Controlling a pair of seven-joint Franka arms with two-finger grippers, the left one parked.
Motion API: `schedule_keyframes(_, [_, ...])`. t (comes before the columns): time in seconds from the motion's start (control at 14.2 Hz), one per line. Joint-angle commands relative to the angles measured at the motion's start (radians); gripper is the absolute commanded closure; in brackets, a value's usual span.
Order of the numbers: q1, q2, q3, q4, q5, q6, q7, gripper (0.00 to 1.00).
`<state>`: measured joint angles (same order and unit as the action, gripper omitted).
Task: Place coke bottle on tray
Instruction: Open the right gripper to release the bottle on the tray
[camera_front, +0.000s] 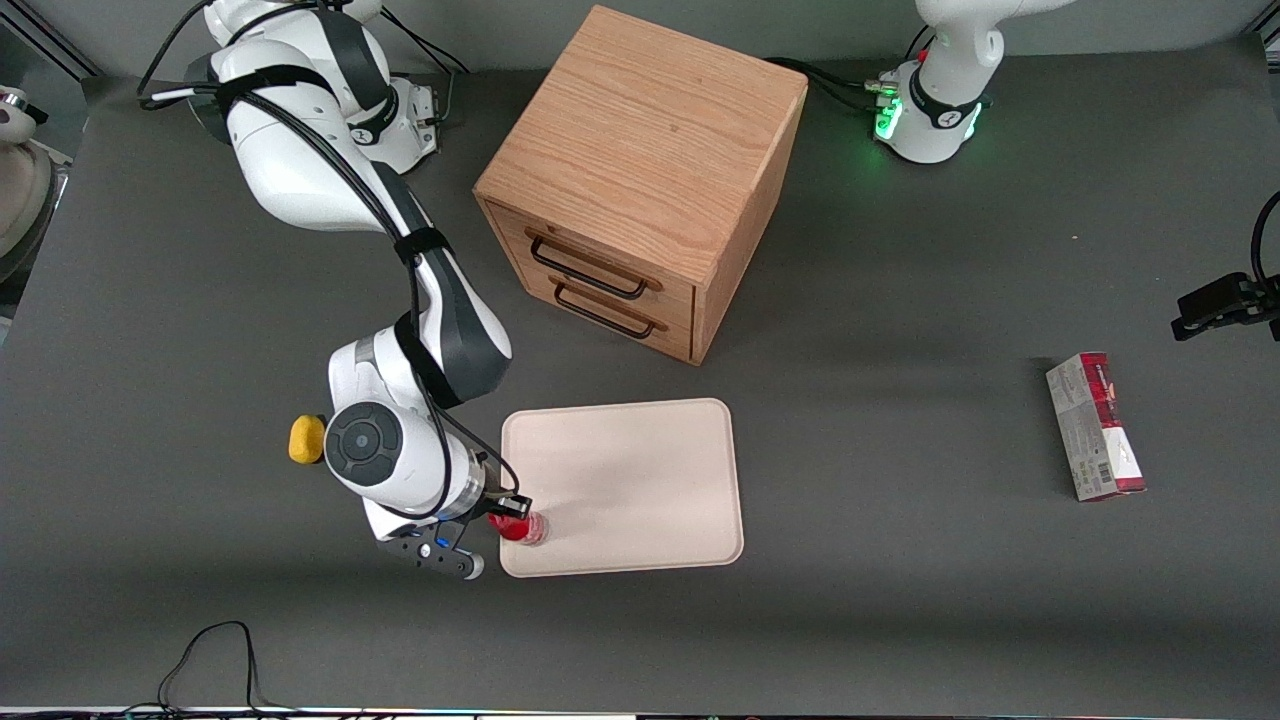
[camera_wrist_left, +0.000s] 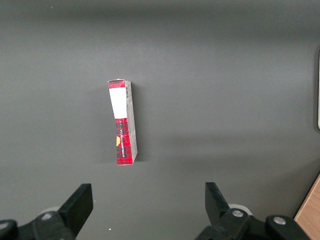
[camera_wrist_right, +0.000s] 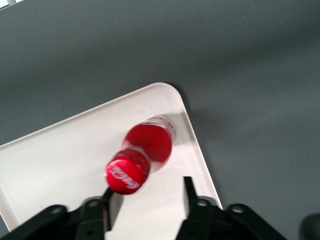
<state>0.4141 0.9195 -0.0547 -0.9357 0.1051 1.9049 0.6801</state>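
coke bottle (camera_wrist_right: 142, 155): standing on tray (camera_front: 640, 470), near its corner
gripper (camera_wrist_right: 147, 197): open, released, just beside bottle
advice: retreat straight, no cap bump

You see a red coke bottle (camera_wrist_right: 148, 146) with a red cap lettered in white, on a cream-white tray (camera_front: 640, 470). The worktop (camera_front: 900, 560) is dark grey. The black tool (camera_wrist_right: 147, 200) hangs above the tray. The carton (camera_front: 1095, 425) is red and grey, the lump (camera_front: 306, 439) yellow, the cabinet (camera_front: 640, 150) light oak with dark handles.
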Motion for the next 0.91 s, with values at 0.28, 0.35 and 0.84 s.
schedule_keyframes(0.28, [0.0, -0.002, 0.001, 0.031, 0.008, -0.012, 0.021, 0.0])
schedule_keyframes(0.35, [0.0, -0.017, 0.001, 0.025, 0.008, -0.02, 0.021, 0.0])
schedule_keyframes(0.84, [-0.004, -0.301, -0.005, -0.263, 0.01, -0.112, -0.016, 0.0])
